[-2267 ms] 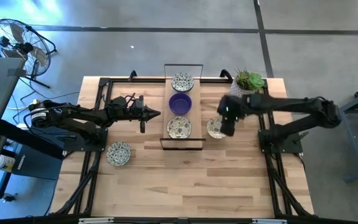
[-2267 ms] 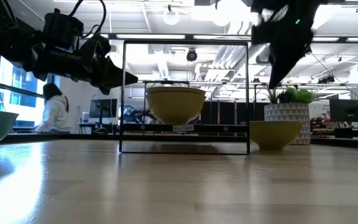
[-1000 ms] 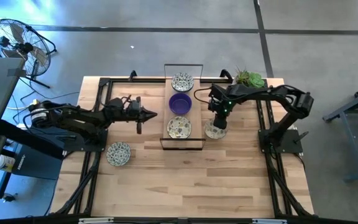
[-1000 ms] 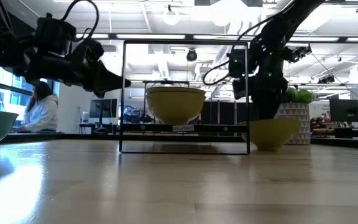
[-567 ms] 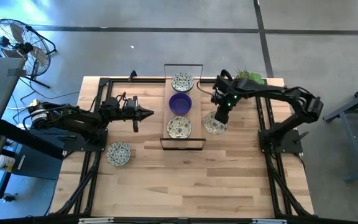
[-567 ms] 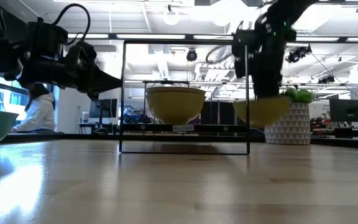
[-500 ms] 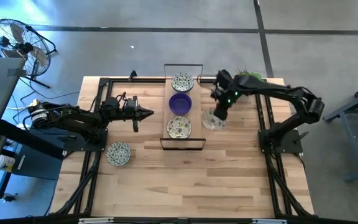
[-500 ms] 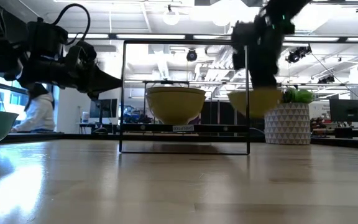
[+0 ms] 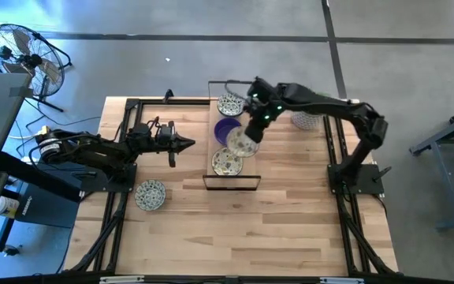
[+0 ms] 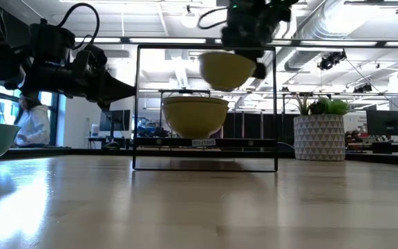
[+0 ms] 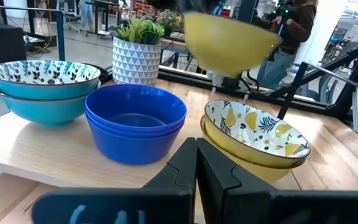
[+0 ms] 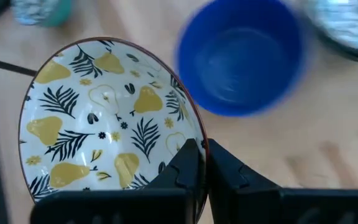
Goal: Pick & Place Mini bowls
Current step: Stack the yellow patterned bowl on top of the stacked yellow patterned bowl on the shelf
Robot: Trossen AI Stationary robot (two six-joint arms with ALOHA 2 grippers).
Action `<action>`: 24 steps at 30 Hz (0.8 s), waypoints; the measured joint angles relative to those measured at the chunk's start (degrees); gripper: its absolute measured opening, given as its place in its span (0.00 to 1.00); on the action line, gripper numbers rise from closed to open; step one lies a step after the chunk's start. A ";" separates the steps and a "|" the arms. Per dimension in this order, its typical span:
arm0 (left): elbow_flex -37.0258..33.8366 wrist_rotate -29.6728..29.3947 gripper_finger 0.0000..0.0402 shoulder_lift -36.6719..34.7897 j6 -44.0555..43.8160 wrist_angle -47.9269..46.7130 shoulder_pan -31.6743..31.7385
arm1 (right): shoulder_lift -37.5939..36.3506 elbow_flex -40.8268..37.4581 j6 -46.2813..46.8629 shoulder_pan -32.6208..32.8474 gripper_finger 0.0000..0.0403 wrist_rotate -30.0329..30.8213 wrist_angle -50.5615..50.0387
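Observation:
My right gripper (image 9: 251,134) is shut on a mini bowl (image 9: 240,143) that is yellow outside with a pear pattern inside (image 12: 104,137). It holds the bowl in the air above the rack (image 9: 231,183). On the rack's shelf stand teal patterned bowls (image 11: 42,87), stacked blue bowls (image 11: 135,121) and stacked yellow pear bowls (image 11: 253,134). In the low view the held bowl (image 10: 226,69) hangs above the yellow stack (image 10: 194,114). My left gripper (image 9: 195,143) is shut with nothing in it, level at the rack's left side. Another teal bowl (image 9: 150,194) rests on the table at the left. My right gripper pinches the pear bowl's rim (image 12: 196,132), one finger inside the bowl and one outside. The fingers come from above and from the right. The bowl is lifted clear, a little tilted, above the rack's shelf.
A white pot with a green plant (image 10: 318,135) stands at the table's far right. The rack's black wire frame (image 10: 138,104) rises around the shelf. Bare wooden table (image 9: 235,229) lies toward the near edge. A person (image 10: 30,124) sits in the room beyond.
My right gripper has lifted the pear bowl off the table at the rack's right side. It has carried the bowl up and toward the table's left, over the rack. My left gripper has drawn back a little toward the left edge.

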 joint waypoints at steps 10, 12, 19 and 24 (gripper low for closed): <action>0.00 0.06 0.00 0.00 -0.02 -0.07 0.00 | 6.89 2.87 2.37 3.40 0.02 -2.92 4.06; 0.00 0.08 0.00 0.00 -0.02 -0.07 0.00 | 7.20 2.87 2.75 3.79 0.02 -2.96 4.39; 0.02 0.10 0.00 0.00 -0.04 -0.08 0.00 | 7.34 3.00 3.26 6.65 0.03 -0.63 6.89; 0.02 0.11 0.00 0.00 -0.06 -0.07 0.00 | 8.41 2.98 3.38 8.28 0.03 1.16 6.72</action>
